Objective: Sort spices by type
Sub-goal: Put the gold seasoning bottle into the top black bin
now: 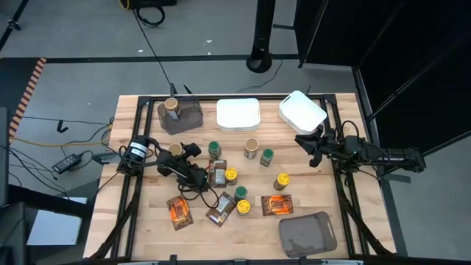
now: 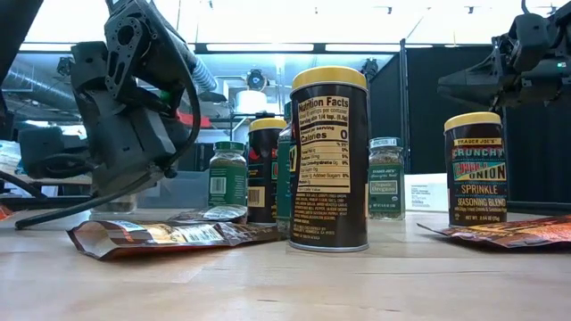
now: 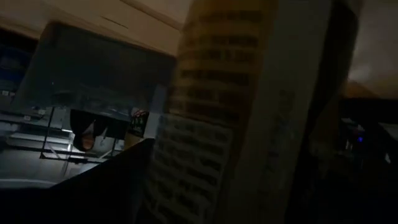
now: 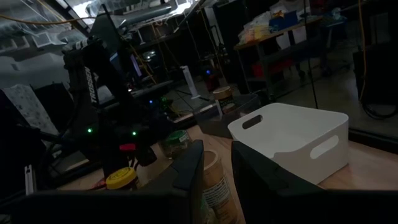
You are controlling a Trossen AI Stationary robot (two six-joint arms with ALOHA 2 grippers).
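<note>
Left gripper (image 1: pixel 200 177): low over the middle-left of the table, fingers around a tan-lidded jar (image 1: pixel 231 174)
Left grip: wide open, holding nothing; a printed jar label (image 3: pixel 205 124) fills the left wrist view, very close
Right gripper (image 1: pixel 313 151): raised near the right-hand white tray (image 1: pixel 302 110), fingers (image 4: pixel 186 177) a narrow gap apart, holding nothing
Loose jars: green lid (image 1: pixel 214 148), tan lid (image 1: pixel 251 147) and another green lid (image 1: pixel 267 155) stand mid-table
Packets: orange packet (image 1: pixel 277 205) lies flat near the front bin (image 1: pixel 307 234)
Sorted so far: one tan-lidded jar (image 1: pixel 172 105) stands in the rear bin (image 1: pixel 188 118)
</note>
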